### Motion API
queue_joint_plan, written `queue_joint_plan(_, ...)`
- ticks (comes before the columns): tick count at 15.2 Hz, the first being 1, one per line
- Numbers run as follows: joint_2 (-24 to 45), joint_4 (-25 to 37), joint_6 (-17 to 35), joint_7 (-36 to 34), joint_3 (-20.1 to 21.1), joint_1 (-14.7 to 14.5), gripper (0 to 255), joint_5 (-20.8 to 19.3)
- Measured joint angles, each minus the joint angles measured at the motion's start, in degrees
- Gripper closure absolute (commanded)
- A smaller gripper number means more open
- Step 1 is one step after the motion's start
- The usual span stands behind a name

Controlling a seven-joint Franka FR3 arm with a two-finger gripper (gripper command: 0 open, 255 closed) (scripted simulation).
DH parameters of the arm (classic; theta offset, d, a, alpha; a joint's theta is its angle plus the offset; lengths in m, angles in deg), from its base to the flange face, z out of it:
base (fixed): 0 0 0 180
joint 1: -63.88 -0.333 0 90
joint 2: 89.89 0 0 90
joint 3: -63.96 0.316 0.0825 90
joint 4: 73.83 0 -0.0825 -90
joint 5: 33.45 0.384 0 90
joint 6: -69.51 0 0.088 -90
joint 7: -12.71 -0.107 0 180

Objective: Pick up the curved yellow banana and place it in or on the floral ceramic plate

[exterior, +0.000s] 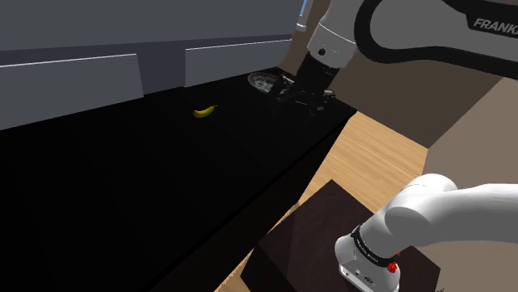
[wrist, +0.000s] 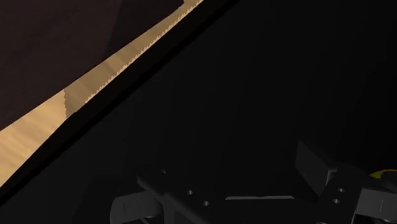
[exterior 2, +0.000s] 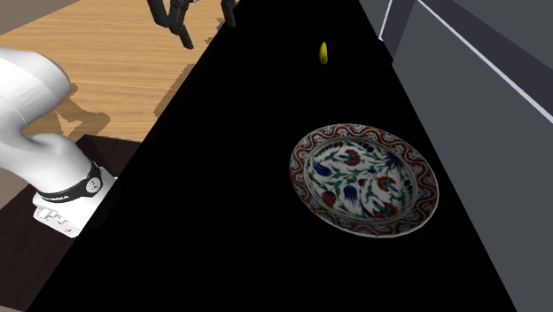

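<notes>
Your one banana [exterior: 205,110], yellow and curved, lies alone on the black desk [exterior: 124,191], toward the grey panels [exterior: 75,87] behind it, and nothing touches it. In the second exterior view it is a small yellow shape [exterior 2: 324,53] far up the desk, well apart from the single plate [exterior 2: 364,177]. That plate shows its blue, red and green flowers inside a red patterned rim, and it carries nothing. In the shoulder view you get the plate [exterior: 264,81] only in part, since the hand [exterior: 305,101] stands in front of its right side. The second exterior view puts the hand [exterior 2: 210,31] well apart from both things, by the desk edge next to the wooden floor [exterior 2: 97,53], and the picture's top cuts it off. You have the hand wide open. In the wrist view its two fingers [wrist: 315,168] stand apart over the dark desk with nothing between them. Beside one finger a sliver of yellow [wrist: 383,172] sits at the frame's edge, too little for you to name. On the one arm [exterior: 432,33] you can read "FRANK", and the border clips the rest. The lettering on the base band [exterior: 371,250] above the dark stand [exterior: 324,224] is too small to read.
</notes>
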Motion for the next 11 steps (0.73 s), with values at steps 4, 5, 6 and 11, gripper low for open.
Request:
queue_joint_plan(4,6.08,4.39,4.91,-13.17,7.56,3.9,0,0.4)
queue_joint_plan(5,7.87,5.56,6.3,-16.59,9.68,5.05,0,0.14)
queue_joint_plan(6,9.34,6.31,7.7,-19.94,11.59,6.17,0,-0.21)
queue_joint_plan(11,20.37,15.36,12.12,-38.81,22.64,13.89,0,-6.36)
